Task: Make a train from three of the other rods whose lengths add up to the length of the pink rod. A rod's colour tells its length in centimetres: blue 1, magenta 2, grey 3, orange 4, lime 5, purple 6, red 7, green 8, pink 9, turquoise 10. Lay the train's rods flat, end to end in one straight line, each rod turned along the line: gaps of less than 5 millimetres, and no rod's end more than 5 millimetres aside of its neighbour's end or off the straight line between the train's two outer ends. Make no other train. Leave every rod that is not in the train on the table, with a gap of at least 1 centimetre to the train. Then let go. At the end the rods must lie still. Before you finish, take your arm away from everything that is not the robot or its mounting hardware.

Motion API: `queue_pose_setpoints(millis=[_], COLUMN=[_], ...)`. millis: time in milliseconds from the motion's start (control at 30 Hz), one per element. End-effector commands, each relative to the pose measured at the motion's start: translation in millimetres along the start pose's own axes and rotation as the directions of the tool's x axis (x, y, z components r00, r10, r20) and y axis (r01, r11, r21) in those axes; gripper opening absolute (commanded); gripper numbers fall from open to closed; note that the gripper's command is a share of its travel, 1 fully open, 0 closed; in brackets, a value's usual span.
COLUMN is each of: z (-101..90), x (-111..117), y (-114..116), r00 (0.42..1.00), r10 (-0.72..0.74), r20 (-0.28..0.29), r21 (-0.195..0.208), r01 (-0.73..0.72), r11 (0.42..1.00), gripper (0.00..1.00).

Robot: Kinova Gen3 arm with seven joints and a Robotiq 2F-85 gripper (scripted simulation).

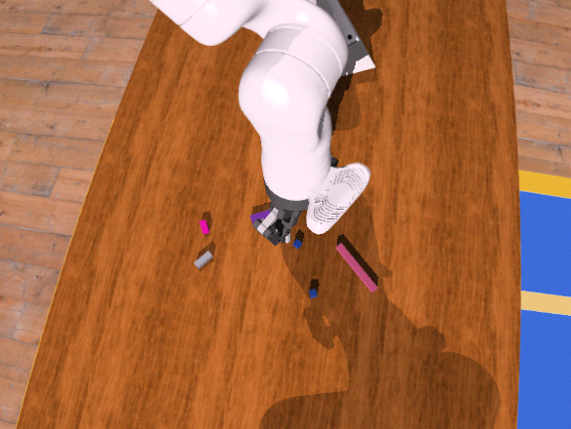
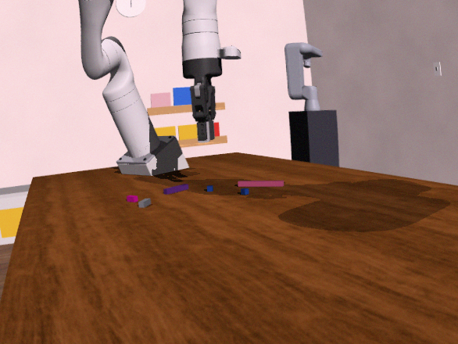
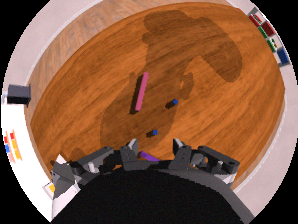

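The pink rod point(image 1: 357, 267) point(image 2: 260, 184) point(image 3: 142, 91) is the measure and lies flat on the table. In the top view, the nearer blue rod point(image 1: 297, 244) point(image 2: 209, 188) point(image 3: 155, 132) sits left of its upper end, and the other blue rod point(image 1: 313, 293) point(image 2: 245, 191) point(image 3: 175, 102) left of its lower end. The purple rod point(image 1: 259, 215) point(image 2: 176, 189) point(image 3: 148, 156) lies farther left and higher than the pink rod; the magenta rod point(image 1: 205, 227) point(image 2: 132, 198) and grey rod point(image 1: 203, 259) point(image 2: 144, 202) lie farthest left of it. No train is made.

Purple, magenta and one blue make nine. The gripper point(image 1: 280, 239) point(image 2: 205, 138) point(image 3: 155, 145) hangs above the table, left of the pink rod, fingers spread and holding nothing. The likely step is collecting the purple rod: the fingers should turn square across its length, straddle its middle and come down low before closing, without brushing the nearer blue rod. An off-centre pinch could swing it out of line.

The table point(image 1: 146, 317) point(image 2: 156, 274) point(image 3: 240, 100) has a brown wood grain, and arm shadow falls around the pink rod. Beyond the pink rod, in the exterior view, a grey arm point(image 2: 295, 70) stands on a dark pedestal point(image 2: 324, 137) before pale walls.
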State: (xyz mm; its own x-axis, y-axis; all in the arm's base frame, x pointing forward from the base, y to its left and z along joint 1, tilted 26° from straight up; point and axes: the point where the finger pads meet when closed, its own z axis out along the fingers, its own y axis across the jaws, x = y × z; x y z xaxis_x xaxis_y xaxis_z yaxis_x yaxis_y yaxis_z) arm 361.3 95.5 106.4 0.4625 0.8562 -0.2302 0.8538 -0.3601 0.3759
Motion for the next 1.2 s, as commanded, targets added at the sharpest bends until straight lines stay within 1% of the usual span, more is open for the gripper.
queue_pose_setpoints(millis=[0, 733, 967, 1167], z=[-0.5, -0.1, 0.7, 1.6], x=[0.4, -0.9, -3.1, -6.0], y=[0.2, 1.1, 2.7, 4.8], r00=[1.0, 0.999, 0.995, 0.984], r10=[0.0, 0.038, 0.098, 0.179], r20=[-0.001, 0.0, 0.001, 0.003], r21=[-0.001, -0.001, -0.001, -0.001], r01=[0.0, -0.038, -0.098, -0.179], r11=[1.0, 0.999, 0.995, 0.984], gripper=[1.0, 1.0, 1.0, 1.0])
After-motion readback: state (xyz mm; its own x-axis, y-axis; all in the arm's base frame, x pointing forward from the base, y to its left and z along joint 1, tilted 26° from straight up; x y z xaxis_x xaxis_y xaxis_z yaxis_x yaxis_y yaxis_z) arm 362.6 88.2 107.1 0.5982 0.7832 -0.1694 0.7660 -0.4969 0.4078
